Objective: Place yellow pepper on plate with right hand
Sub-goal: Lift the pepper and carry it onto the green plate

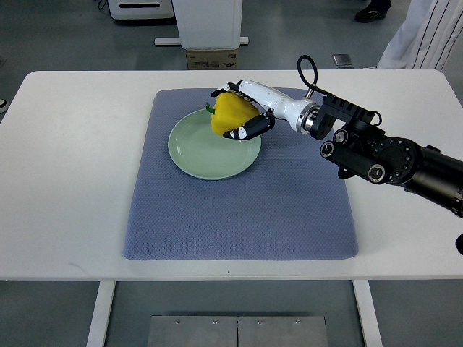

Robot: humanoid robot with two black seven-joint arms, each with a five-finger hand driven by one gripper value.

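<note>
My right hand [246,110], white-shelled with black fingers [249,130], holds the glossy yellow bell pepper [230,112] over the upper right part of the round pale green plate [206,155], just above the centre of the frame. The fingers are curled around the pepper — some wrapped over its top, others hooked under its lower right side — so the grasp is closed on it. The pepper's green stem pokes out to the left, over the plate's upper rim. Whether the pepper's underside touches the plate or hangs just clear of it, I cannot tell from this steep view.

The plate sits on a blue-grey textured fabric mat [239,210], in the mat's upper left part, and the mat lies flat on the white rectangular worktop [65,181]. My right arm [383,155] — black, jointed, with a looped cable near the wrist — comes in from the right edge of the frame and reaches up and left across the mat's upper right corner.

Beyond the worktop, at the top of the frame, stands a white pedestal base [206,25] with a brown cardboard box [210,59] at its foot.
</note>
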